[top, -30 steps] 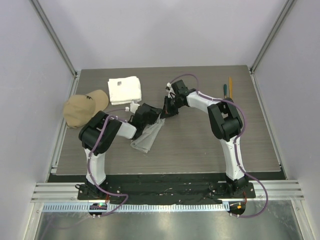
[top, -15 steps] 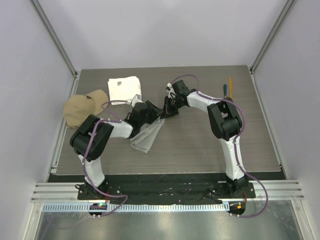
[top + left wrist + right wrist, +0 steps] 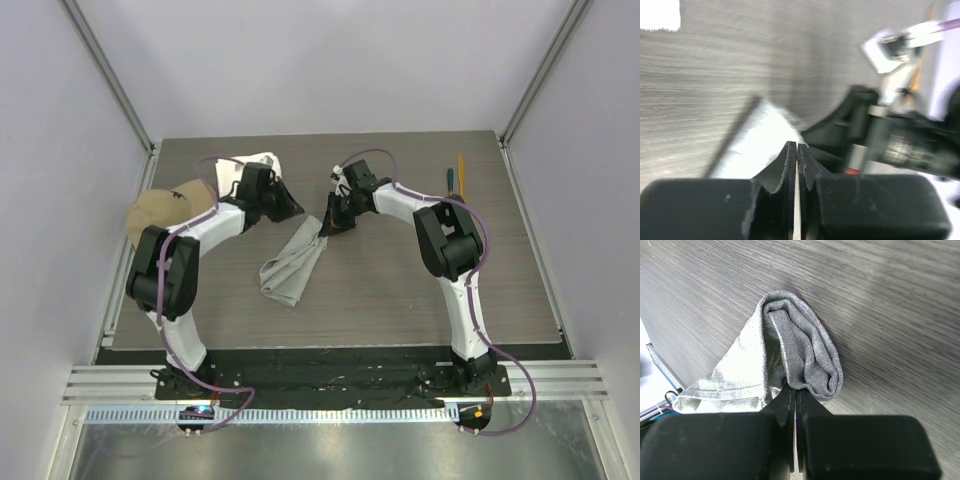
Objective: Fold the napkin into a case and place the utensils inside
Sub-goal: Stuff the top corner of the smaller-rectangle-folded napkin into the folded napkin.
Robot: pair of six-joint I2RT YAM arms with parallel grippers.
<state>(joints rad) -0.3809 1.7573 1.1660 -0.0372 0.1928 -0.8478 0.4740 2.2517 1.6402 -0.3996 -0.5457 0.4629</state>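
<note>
The light-grey napkin (image 3: 293,264) lies crumpled in a long strip on the table; the right wrist view shows its bunched end (image 3: 805,355). My right gripper (image 3: 327,226) is shut on that upper end, the cloth gathering at its tips (image 3: 795,390). My left gripper (image 3: 290,207) hovers up and left of the napkin, apart from it, jaws shut with nothing seen between them (image 3: 796,146). In its blurred view the napkin (image 3: 760,137) shows pale below. Two utensils lie at the far right: a teal-handled piece (image 3: 451,181) and an orange stick (image 3: 461,168).
A thick white towel (image 3: 262,166) lies at the back left, partly under my left arm. A tan cap (image 3: 158,212) sits at the table's left edge. Frame posts and walls border the table.
My left arm has swung off the napkin, up and left toward the white towel, and its jaws have closed. The napkin lies uncovered. The right gripper has stayed put.
</note>
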